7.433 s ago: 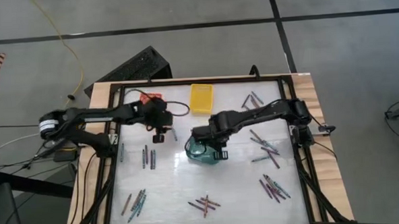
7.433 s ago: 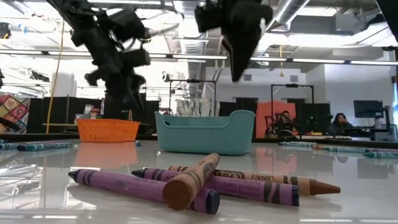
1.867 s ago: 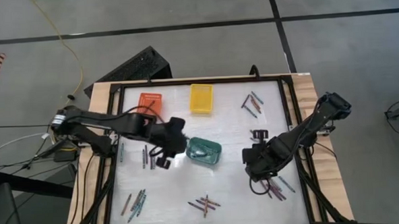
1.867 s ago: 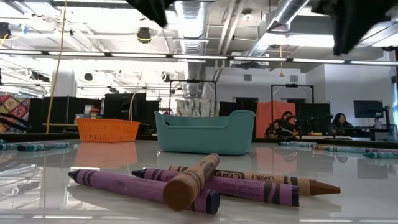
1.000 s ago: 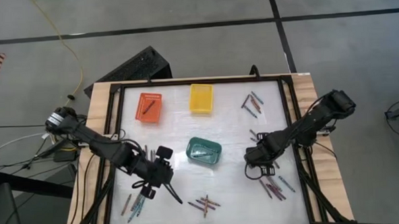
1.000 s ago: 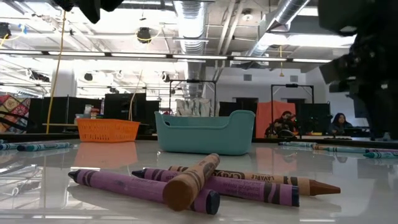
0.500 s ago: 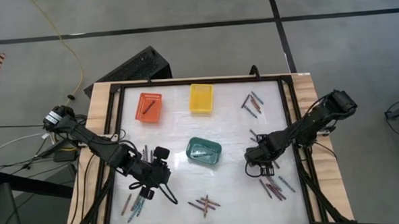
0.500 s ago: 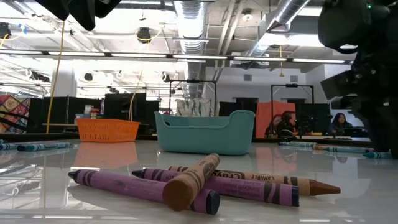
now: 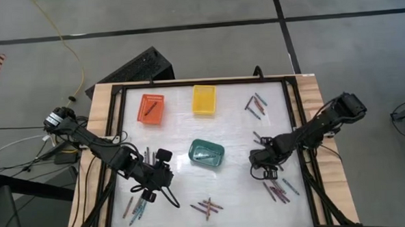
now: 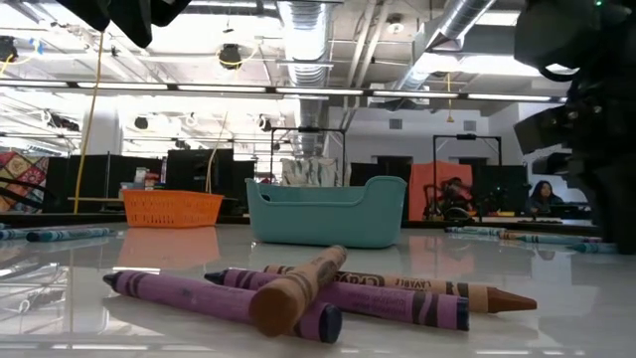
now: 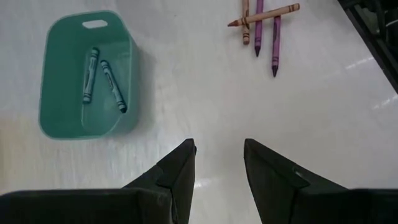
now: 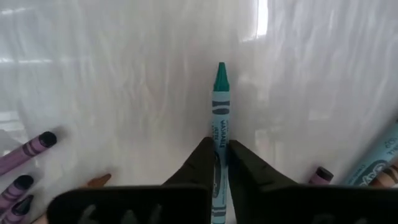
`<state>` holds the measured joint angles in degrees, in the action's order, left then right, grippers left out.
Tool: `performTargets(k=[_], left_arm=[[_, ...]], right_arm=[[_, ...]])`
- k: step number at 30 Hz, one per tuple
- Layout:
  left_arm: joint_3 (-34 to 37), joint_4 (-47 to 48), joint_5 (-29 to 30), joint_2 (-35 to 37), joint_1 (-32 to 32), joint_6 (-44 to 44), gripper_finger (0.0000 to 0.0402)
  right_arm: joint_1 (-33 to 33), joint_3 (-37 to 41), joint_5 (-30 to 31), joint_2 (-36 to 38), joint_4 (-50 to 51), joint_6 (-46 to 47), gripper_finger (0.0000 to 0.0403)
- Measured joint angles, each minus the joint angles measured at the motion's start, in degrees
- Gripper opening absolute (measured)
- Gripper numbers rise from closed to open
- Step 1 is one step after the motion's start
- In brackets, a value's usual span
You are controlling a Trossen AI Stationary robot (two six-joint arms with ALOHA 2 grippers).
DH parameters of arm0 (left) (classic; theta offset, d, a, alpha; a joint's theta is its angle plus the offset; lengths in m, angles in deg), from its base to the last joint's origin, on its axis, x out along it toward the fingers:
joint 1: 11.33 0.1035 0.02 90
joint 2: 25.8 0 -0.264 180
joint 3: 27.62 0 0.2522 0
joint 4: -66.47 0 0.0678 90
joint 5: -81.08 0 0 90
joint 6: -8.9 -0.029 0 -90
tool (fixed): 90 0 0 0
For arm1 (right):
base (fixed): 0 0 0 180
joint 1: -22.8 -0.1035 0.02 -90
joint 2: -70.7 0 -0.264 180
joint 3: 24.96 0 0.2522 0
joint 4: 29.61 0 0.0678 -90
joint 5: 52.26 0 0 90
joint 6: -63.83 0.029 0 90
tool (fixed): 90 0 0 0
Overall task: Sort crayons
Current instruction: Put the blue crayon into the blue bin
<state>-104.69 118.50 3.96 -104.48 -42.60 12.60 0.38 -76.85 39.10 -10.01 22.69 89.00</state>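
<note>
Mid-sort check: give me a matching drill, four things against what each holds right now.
Things:
1. green basket
2. orange basket
3. right gripper
4. left gripper

States:
A. shut on a teal crayon
B. holds two teal crayons
C. open, holding nothing
D. holds one dark crayon

Pairs: 1-B, 2-D, 3-A, 4-C

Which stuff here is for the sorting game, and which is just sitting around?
For sorting: teal crayon in the right gripper; loose crayons; green basket, orange basket, yellow basket; left gripper.

Just around: yellow cable; black box.
</note>
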Motion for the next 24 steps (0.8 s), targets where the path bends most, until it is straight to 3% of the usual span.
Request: performTargets(k=[8,24], left_arm=[[0.00,0.20,0.06,0.00,0.00,0.00,0.0128],[0.00,2.54,1.03,0.00,0.00,0.63,0.0128]], right_arm=[[-0.01,0.00,-0.15,-0.04,-2.06,-0.20,0.0008],[0.07,-4.00,-0.31,-0.24,-6.24,-0.72,0.0004]])
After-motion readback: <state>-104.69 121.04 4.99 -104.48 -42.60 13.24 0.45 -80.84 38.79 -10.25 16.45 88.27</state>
